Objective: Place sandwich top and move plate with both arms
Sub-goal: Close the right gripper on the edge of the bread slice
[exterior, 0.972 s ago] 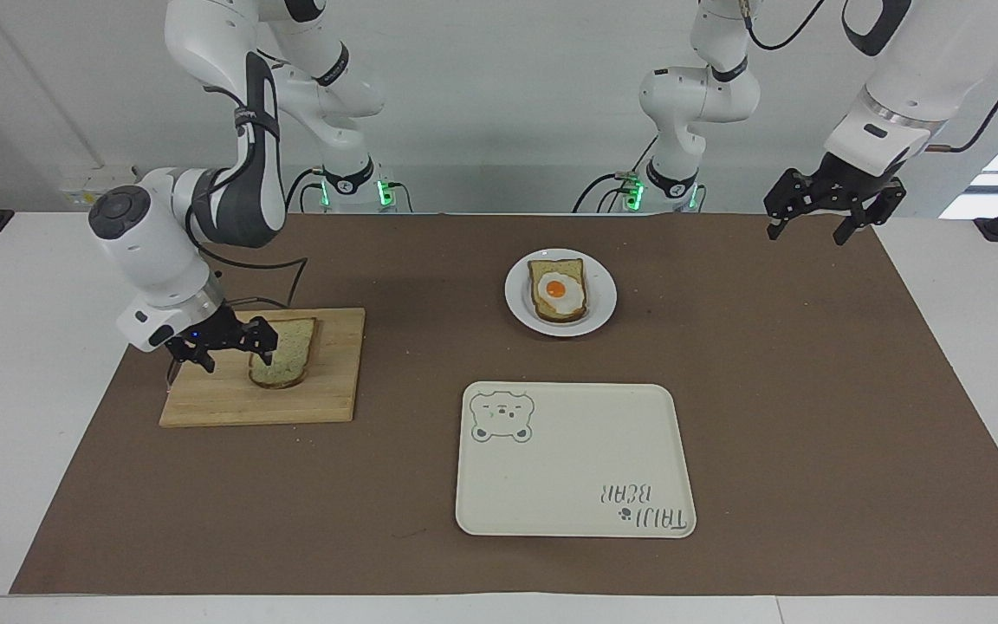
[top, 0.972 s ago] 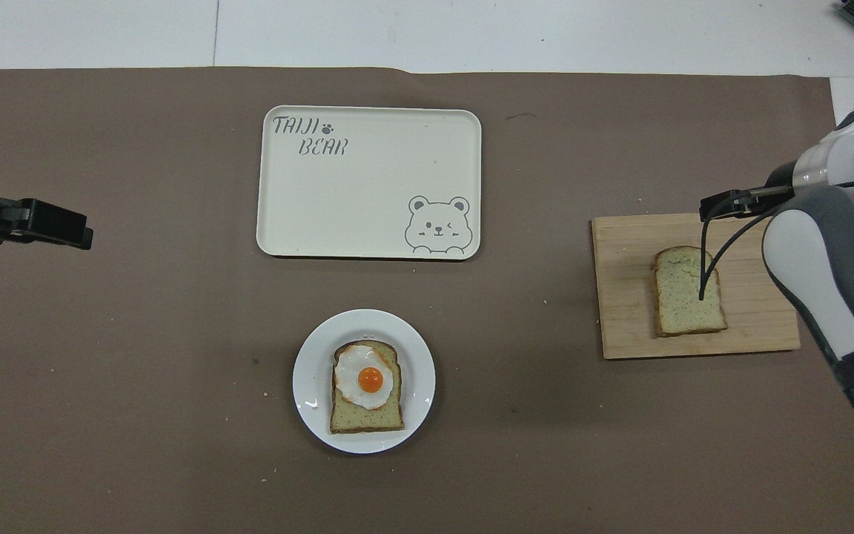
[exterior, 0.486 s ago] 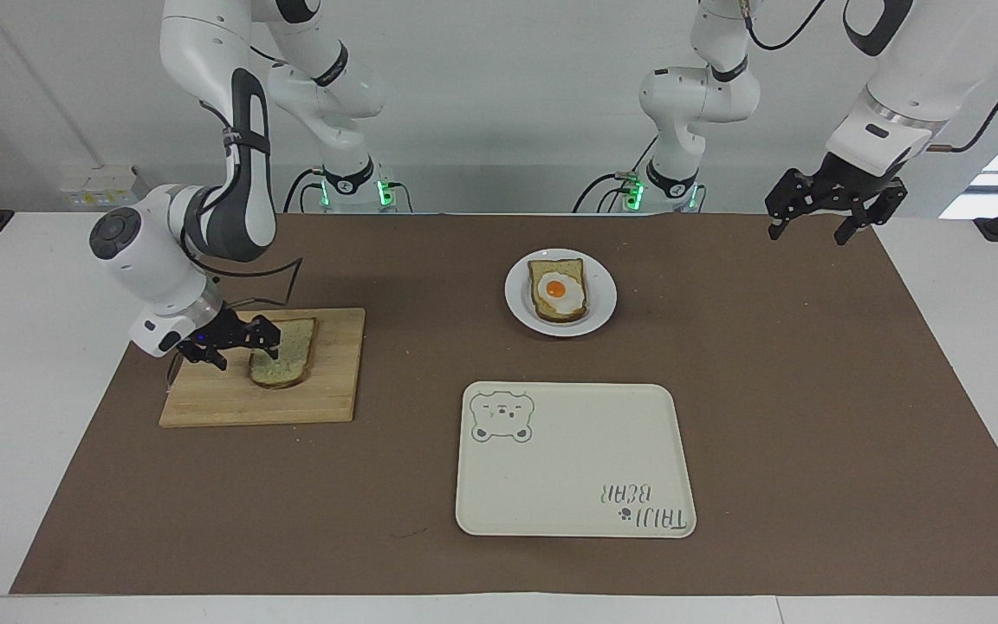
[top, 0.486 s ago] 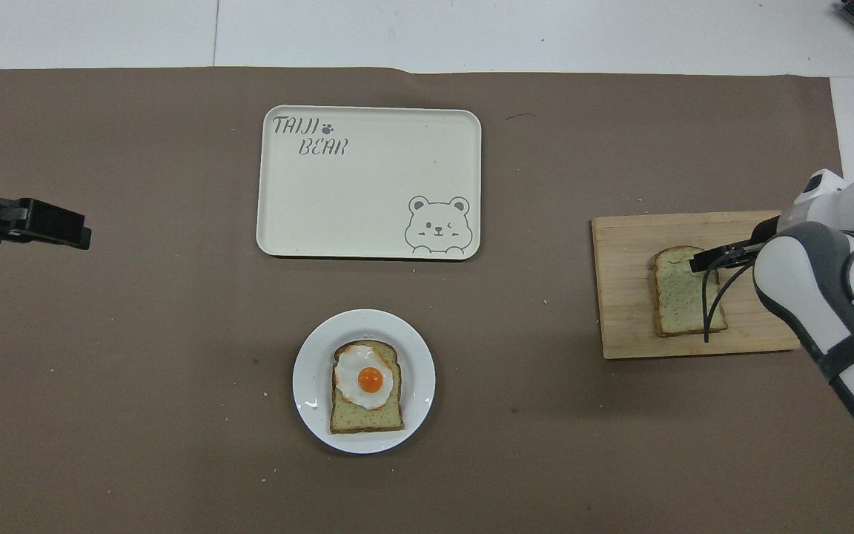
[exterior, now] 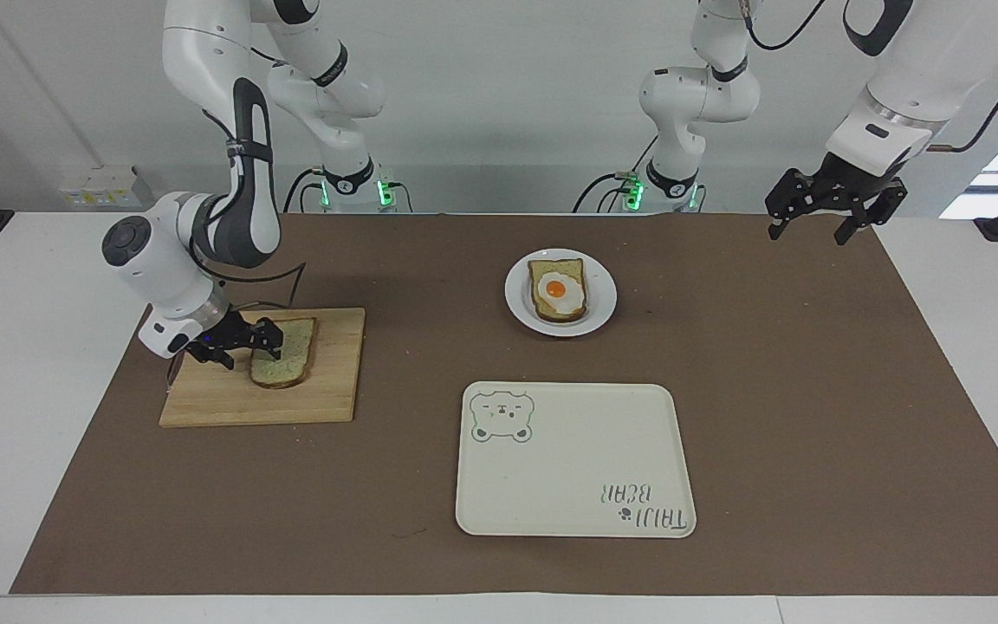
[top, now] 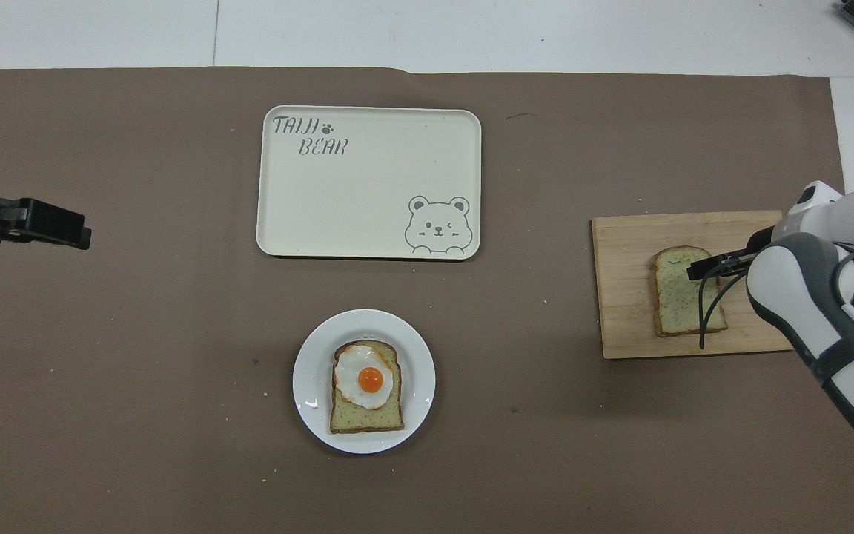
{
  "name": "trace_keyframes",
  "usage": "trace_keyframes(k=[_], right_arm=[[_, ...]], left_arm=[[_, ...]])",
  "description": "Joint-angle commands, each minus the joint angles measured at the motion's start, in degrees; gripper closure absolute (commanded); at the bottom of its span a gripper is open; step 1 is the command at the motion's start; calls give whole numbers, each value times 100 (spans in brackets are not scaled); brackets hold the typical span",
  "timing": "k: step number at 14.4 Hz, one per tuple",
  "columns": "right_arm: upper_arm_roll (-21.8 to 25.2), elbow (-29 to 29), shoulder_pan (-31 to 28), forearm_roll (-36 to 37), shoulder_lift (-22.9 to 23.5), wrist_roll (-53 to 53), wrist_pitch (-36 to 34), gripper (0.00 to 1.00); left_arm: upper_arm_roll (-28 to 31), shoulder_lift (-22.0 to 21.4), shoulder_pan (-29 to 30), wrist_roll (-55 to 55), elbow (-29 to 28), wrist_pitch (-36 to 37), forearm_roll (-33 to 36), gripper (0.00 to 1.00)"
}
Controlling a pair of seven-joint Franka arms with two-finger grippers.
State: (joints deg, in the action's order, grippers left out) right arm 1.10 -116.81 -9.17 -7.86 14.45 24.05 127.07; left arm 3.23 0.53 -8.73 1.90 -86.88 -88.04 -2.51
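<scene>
**Right gripper settles onto the sandwich top**

The right gripper [exterior: 248, 344] has come down low over the wooden cutting board [exterior: 326, 403] in the past second, sliding in from that board's outer edge to the near side of the sandwich top [exterior: 284, 362]. Its fingertips now bracket the crust of the slice, and they look to be just beginning to draw together; I cannot tell whether they grip the bread yet. The slice lies flat on the board, not lifted. In my judgement the pick-up is only starting, so the task is at its first step: nothing has yet been carried to the plate.

The left gripper [exterior: 821, 218] waits in the air over the left arm's end of the table, its fingers spread and holding nothing.

Containers, from largest down:

- The cream tray [exterior: 574, 459], with a bear drawing and lettering, has nothing on it. It lies farther from the robots than the plate.
- The cutting board, toward the right arm's end of the table, bears only the sandwich top.
- The plate [exterior: 519, 303], near the table's middle, holds a bread slice [exterior: 558, 310] with a fried egg [exterior: 556, 289] on it, still uncovered.
</scene>
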Motion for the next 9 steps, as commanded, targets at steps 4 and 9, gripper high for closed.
trace_keyframes(k=[4,9], right_arm=[[-57,-106,-85,-198,-30,91,117,100],[-57,-97,-85,-286,-21,-32,117,100]], left_arm=[[20,-62,3,21,4,85,-65,0],[20,-62,3,30,4,85,-65,0]])
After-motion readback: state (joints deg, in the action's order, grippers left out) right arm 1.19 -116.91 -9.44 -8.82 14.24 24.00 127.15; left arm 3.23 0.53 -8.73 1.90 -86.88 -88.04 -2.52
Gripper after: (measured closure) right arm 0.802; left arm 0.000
